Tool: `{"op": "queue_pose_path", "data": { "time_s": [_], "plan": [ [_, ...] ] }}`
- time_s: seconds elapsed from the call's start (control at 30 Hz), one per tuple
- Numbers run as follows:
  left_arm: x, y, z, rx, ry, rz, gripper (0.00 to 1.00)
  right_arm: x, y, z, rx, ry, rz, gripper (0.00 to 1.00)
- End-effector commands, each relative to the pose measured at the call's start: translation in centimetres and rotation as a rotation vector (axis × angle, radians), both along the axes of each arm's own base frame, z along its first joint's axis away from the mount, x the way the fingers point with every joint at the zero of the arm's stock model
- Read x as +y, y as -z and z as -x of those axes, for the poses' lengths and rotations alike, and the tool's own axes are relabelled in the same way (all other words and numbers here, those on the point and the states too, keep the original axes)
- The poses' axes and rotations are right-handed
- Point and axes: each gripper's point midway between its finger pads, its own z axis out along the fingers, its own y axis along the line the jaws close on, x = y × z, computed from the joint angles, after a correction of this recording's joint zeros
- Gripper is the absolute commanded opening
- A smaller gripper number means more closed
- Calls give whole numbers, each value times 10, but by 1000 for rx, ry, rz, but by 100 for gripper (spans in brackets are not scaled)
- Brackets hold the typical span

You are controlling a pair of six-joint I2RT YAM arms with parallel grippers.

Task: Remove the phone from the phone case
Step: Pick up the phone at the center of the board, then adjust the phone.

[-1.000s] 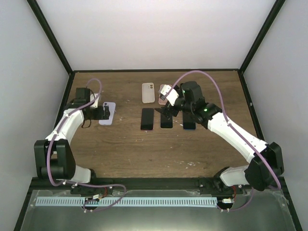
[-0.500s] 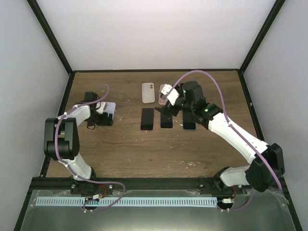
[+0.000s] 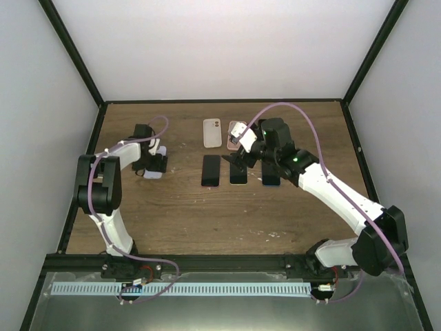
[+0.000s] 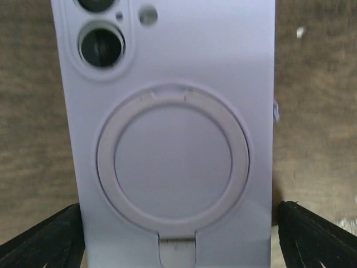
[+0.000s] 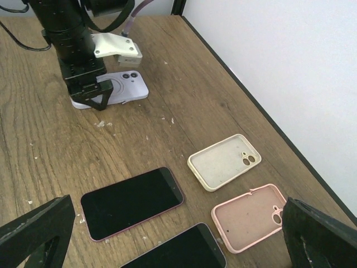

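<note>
The lavender phone case (image 3: 149, 174) with a round ring on its back lies face down at the table's left. The phone sits inside it, its camera lenses (image 4: 100, 44) showing through the cutout. My left gripper (image 3: 157, 163) is down over the case (image 4: 173, 162), open. One black finger (image 4: 50, 237) stands just outside each long edge, and I cannot tell whether they touch it. My right gripper (image 3: 240, 157) hovers open above the middle of the table with nothing between its fingers (image 5: 33, 229). The right wrist view also shows the case (image 5: 129, 84) under the left gripper (image 5: 89, 92).
Three bare phones lie face up in a row (image 3: 211, 170) (image 3: 238, 172) (image 3: 271, 176). Behind them lie an empty cream case (image 3: 212, 133) (image 5: 225, 162) and an empty pink case (image 3: 236, 134) (image 5: 251, 215). Walls close the table's back and sides.
My left gripper has come down over the lavender case, and its jaws have narrowed slightly. The right arm has not moved.
</note>
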Motion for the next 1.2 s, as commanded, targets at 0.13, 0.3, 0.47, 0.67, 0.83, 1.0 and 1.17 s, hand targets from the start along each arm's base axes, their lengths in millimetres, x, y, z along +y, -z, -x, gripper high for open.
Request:
{"op": "queue_pose_path", "data": {
  "time_s": [0.13, 0.3, 0.47, 0.67, 0.83, 1.0, 1.17],
  "plan": [
    [-2, 23, -5, 57, -36, 3, 83, -2, -14, 2, -22, -1, -37, 100],
    [-13, 8, -4, 45, -41, 76, 61, 2, -10, 4, -5, -30, -34, 100],
    [-29, -35, -8, -60, -7, 157, 50, 9, -10, 2, 11, -55, -30, 100],
    [-60, -93, 2, -180, 82, 297, 45, 21, -13, 2, 67, -106, -49, 100],
    [-81, -138, 17, -291, 142, 421, 45, 35, -21, 6, 177, -143, -120, 100],
    [-113, -196, 42, -399, 268, 596, 42, 49, -48, 8, 268, -172, -223, 100],
    [-144, -254, 85, -442, 445, 837, 39, 50, -85, 42, 91, -391, -238, 100]
  ]
}}
